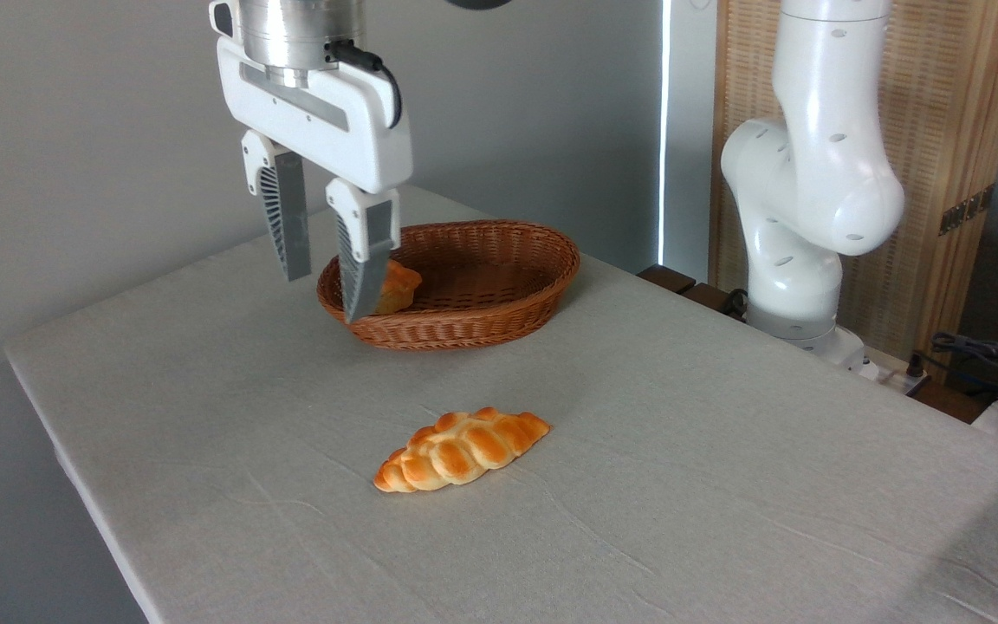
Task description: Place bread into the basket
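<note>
Bun (397,287) lies in basket (499,299), upper centre; gripper (326,299) above, open and empty; bun likely light, squashy — best grasped across its paler sides.

There are no words, numbers, labels or signs to read here. The white robot arm (811,173) has no name or logo on it that can be seen, and neither does the gripper (326,299). The basket (499,303) and the cloth on the counter (724,451) are plain too.
</note>
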Motion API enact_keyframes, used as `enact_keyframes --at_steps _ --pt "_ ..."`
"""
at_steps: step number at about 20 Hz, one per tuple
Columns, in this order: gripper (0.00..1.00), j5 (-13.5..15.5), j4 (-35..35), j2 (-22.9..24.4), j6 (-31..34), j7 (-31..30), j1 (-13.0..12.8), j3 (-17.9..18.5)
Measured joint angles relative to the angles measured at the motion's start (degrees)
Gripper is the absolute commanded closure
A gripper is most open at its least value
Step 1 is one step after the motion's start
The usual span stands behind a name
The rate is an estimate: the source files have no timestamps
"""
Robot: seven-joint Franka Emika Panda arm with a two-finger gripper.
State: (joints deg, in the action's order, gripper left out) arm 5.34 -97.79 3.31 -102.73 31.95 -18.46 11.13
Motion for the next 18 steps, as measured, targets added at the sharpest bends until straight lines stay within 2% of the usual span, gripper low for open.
enact_keyframes --at_steps 3,6,7,13,18 --pt "0.00 0.04 5.31 -2.56 6.44 -0.07 3.13 -2.13" --pt "0.00 0.03 7.22 -3.95 7.82 -0.30 7.28 -6.79" --pt "0.00 0.01 7.24 -4.05 7.87 -0.33 7.89 -7.33" --pt "0.00 -2.69 6.14 -3.60 7.30 -0.66 8.40 -7.78" --pt "0.00 -3.08 5.22 -2.95 7.18 -0.70 8.56 -7.78"
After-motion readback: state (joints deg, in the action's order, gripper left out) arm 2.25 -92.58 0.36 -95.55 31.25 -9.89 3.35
